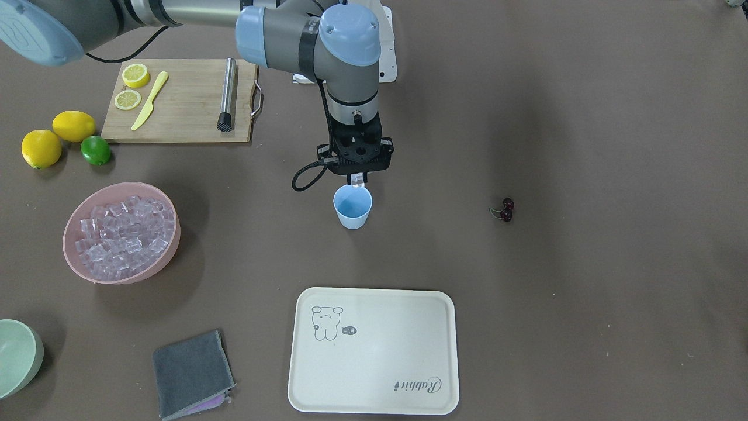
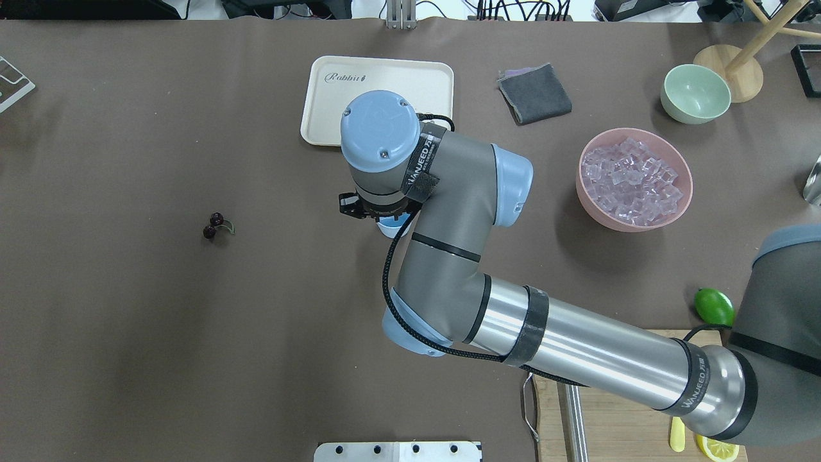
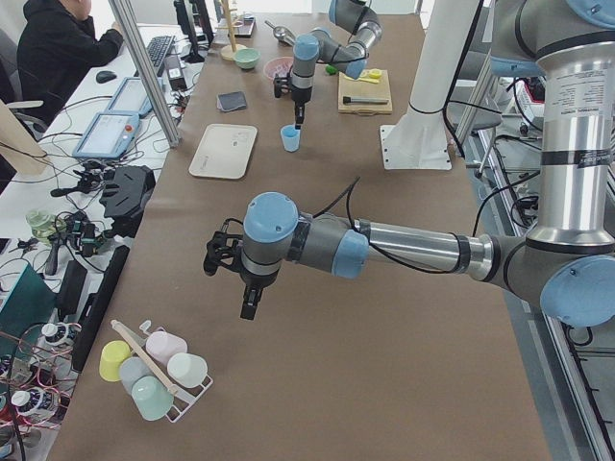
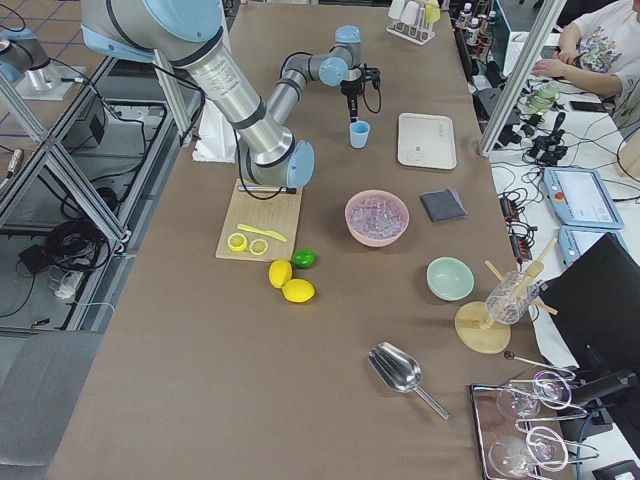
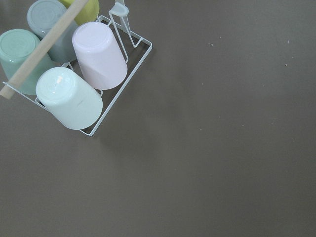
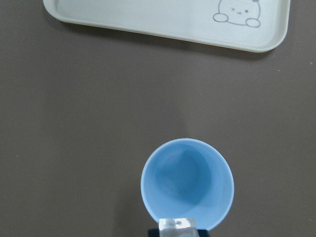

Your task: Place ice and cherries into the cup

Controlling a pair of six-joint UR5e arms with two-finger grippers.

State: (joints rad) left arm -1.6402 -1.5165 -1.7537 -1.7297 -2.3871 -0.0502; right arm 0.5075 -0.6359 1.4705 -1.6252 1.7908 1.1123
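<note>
On the table (image 1: 526, 117): I saw a brown cover, cup (image 1: 352, 207) at centre.
Right gripper (image 1: 357, 182): pinched an ice cube (image 6: 177, 224) over cup's rim.
Left gripper (image 3: 248, 311): I couldn't tell its jaws.

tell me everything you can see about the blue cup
The cup is a small, plain light-blue tumbler, plastic by its look, tapering toward its base. It stands upright, mouth up, on the brown table, apart from the cream tray. Its inside looks empty. The right hand holds an ice cube just over the rim on the robot's side; whether the cube touches the rim is unclear.
</note>
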